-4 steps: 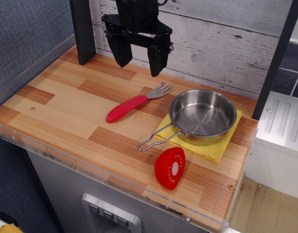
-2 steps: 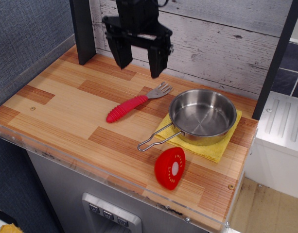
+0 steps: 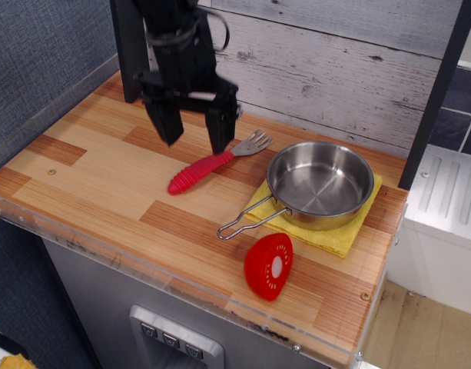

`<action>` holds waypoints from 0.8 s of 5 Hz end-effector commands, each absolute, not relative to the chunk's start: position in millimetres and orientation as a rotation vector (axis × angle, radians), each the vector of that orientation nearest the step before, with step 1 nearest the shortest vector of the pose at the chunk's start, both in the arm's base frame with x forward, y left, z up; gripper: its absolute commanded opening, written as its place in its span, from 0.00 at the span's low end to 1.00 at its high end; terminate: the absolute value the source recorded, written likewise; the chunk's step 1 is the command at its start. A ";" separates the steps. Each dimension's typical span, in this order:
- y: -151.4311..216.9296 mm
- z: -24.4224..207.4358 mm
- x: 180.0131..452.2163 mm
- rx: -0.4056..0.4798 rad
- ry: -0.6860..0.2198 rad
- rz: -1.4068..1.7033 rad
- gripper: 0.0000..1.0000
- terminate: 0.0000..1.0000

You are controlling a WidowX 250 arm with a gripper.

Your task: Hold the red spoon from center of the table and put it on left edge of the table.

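Observation:
The red spoon lies flat near the middle of the wood-plank table, its ribbed red handle pointing front-left and its silver tined head pointing back-right toward the pan. My black gripper hangs open just above the table, its two fingers wide apart. The right finger stands just behind the spoon's handle near the neck; the left finger is further left over bare wood. Nothing is held.
A steel pan with a wire handle sits on a yellow cloth right of the spoon. A red round disc with a white centre stands near the front edge. A dark post rises at the back left.
The gripper has moved down and to the left, from high at the back wall to just above the spoon's handle. It stays open. The spoon has not moved.

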State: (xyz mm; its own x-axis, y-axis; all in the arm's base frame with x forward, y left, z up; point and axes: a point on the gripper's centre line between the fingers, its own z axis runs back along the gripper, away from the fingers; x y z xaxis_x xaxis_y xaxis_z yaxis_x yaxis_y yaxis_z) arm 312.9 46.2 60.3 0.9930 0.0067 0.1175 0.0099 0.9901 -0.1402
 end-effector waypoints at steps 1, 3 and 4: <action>57.4 30.4 314.5 -0.143 -0.129 -0.192 1.00 0.00; 49.3 21.0 332.9 -0.123 -0.131 -0.342 1.00 0.00; 40.9 17.6 340.3 -0.110 -0.138 -0.373 1.00 0.00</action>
